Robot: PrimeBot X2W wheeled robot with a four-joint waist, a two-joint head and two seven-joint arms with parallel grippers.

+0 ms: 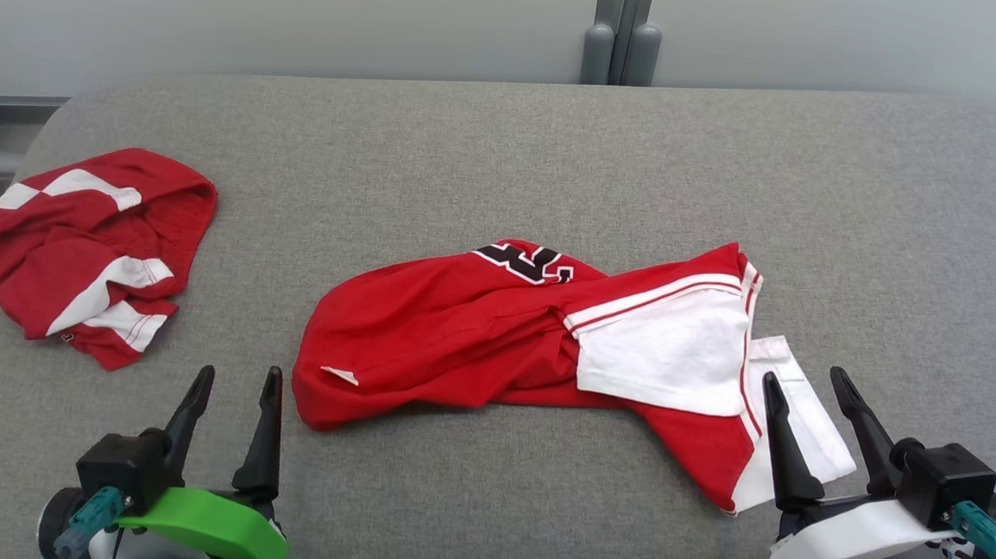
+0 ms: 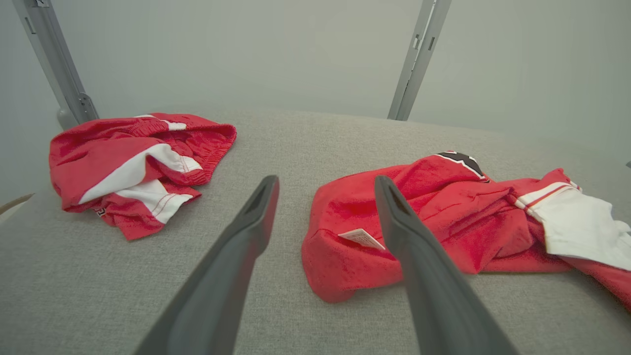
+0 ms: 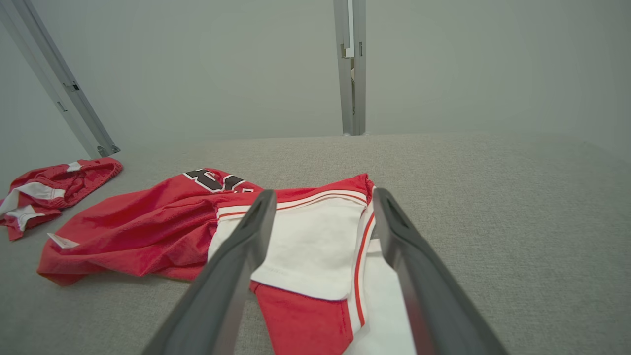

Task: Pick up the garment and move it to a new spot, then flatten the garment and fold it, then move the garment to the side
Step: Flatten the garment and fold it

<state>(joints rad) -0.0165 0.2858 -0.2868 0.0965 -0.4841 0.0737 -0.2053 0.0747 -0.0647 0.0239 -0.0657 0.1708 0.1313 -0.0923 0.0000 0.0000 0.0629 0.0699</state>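
red fabric with white panels: the crumpled garment [image 1: 460,338] lies mid-way across the grey worktop [image 1: 506,142], probably shorts, though the bunching hides its shape. the left gripper [image 1: 241,371] hangs spread and empty just beside its left end, the right gripper [image 1: 804,373] likewise above its white right end, flanking it for a two-ended lift. a second red-and-white garment [image 1: 85,246] sits well apart at far left, seemingly set aside.

Left gripper [image 2: 326,181], jaws wide apart, grey cushion [image 2: 296,140] beyond; crumpled red garment [image 2: 443,212] right, red bundle [image 2: 123,153] left.
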